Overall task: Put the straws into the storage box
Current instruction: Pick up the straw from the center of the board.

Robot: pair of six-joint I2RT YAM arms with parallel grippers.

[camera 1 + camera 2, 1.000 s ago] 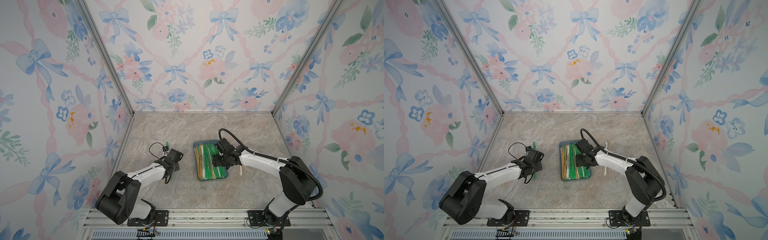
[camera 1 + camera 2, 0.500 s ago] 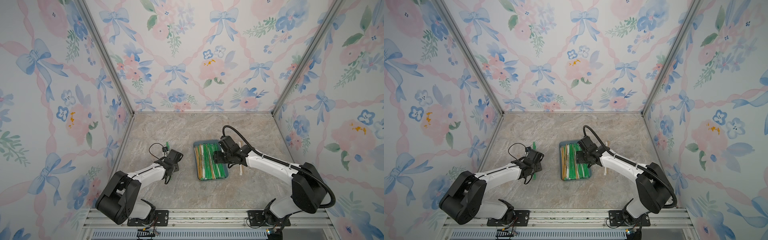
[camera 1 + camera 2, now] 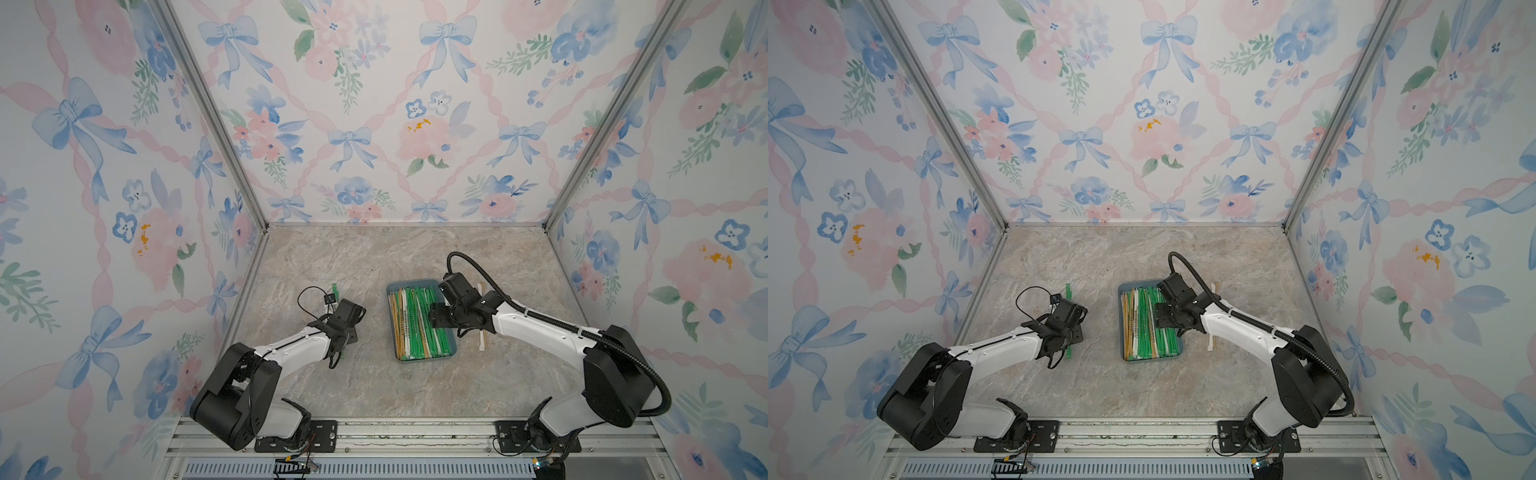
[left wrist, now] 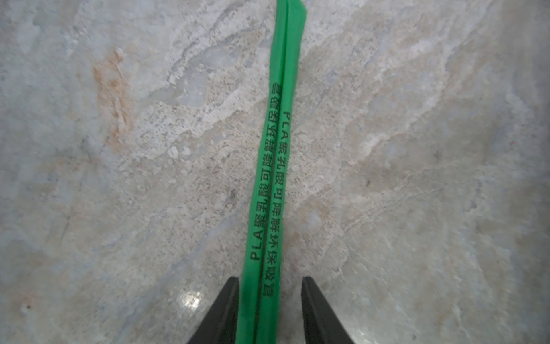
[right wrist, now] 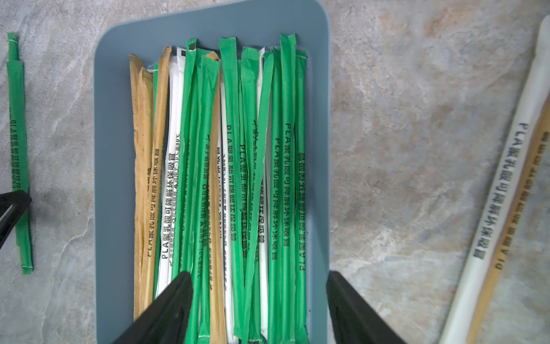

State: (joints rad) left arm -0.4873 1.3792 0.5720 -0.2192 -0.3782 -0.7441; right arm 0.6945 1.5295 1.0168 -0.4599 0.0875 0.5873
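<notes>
The storage box (image 3: 424,360) (image 3: 1150,360) (image 5: 113,149) is a shallow blue-grey tray holding several green, white and tan straws (image 3: 415,320) (image 5: 232,166) laid lengthwise. Two green straws lie on the table left of the box. My left gripper (image 4: 270,278) straddles them, one finger against their side, a small gap at the other, so it is open. My right gripper (image 5: 259,272) (image 3: 434,320) hangs wide open over the box's right half, holding nothing. A white straw (image 5: 503,184) and a tan straw (image 5: 523,193) lie on the table right of the box (image 3: 481,336).
The marble tabletop (image 3: 374,257) is walled by floral panels at the back and both sides. Both arm bases sit on the metal rail (image 3: 415,428) at the front edge. A thin black cable (image 3: 307,293) loops above the left wrist.
My left jaws have narrowed round the green straws on the table. The right gripper has risen a little, still open.
</notes>
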